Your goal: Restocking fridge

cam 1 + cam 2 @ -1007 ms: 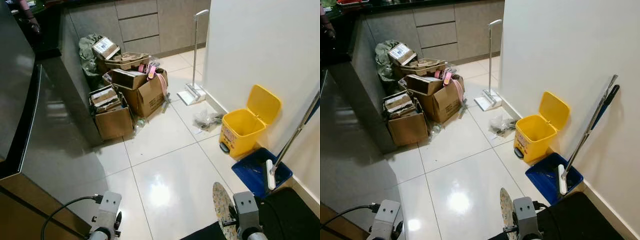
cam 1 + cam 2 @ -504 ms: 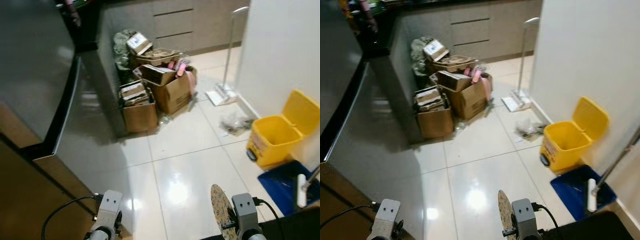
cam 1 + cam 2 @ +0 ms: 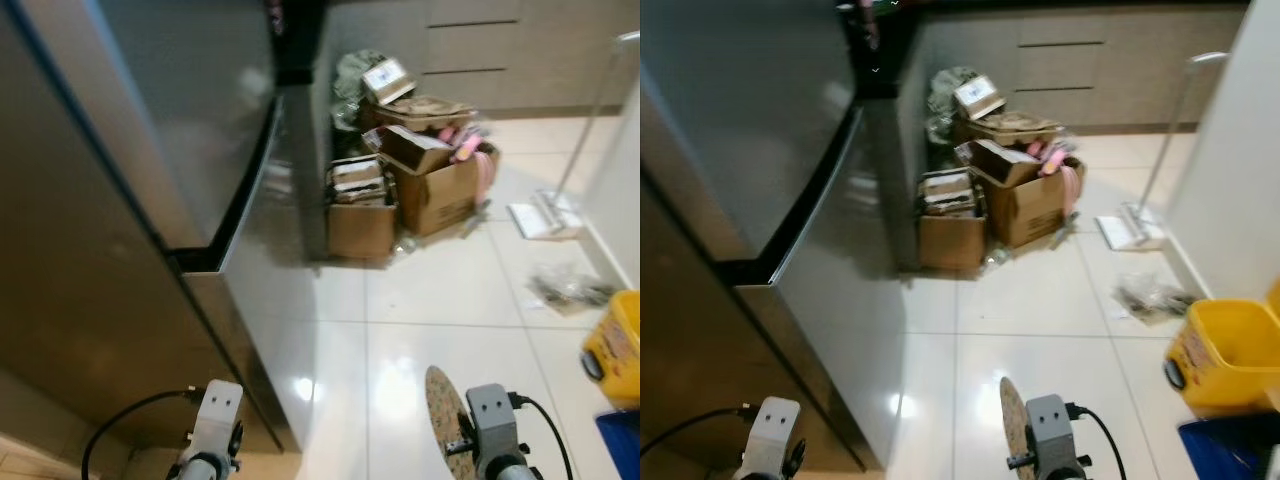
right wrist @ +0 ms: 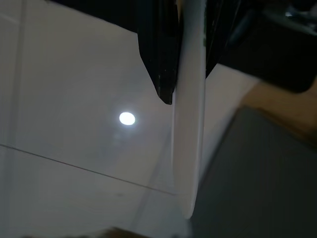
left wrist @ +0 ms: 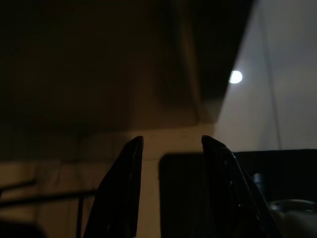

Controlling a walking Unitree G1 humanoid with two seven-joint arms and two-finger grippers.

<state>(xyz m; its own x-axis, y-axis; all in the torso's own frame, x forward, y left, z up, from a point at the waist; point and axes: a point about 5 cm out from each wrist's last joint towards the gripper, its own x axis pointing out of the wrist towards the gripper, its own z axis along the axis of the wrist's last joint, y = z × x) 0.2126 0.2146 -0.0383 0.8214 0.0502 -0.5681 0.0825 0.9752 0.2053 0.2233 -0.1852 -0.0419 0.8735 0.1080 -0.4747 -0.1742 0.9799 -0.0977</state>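
The right gripper (image 4: 184, 74) has its fingers (image 4: 157, 54) clenched on a plate (image 4: 189, 129), held edge-on so that the white rim runs out past the fingertips; in the head views the plate (image 3: 441, 420) stands upright just left of the right wrist, its face speckled; beyond the fingertips lies the pale tiled floor (image 4: 74, 148) with a round lamp reflection on it. The left gripper (image 5: 168, 186) hangs low with its fingers (image 5: 124, 188) released, a clear gap between them and nothing in it; past them is a dark shaded surface that cannot be told with certainty. Just ahead of and above the left fingers rises the fridge (image 3: 150, 150), a grey steel front with both doors shut, a dark seam crossing it at a slant. Further ahead of the right fingers the floor (image 3: 450, 310) stretches glossy; to their right sits a yellow bin (image 3: 1228, 355), near a crumpled plastic wrapper (image 3: 1150, 297). Well beyond both grippers, a heap of cardboard boxes (image 3: 410, 190) leans against the end of the counter (image 3: 902, 130); to its right a flat mop (image 3: 1140, 225) rests on the tiles; farthest off are grey cabinet drawers (image 3: 1080, 60).
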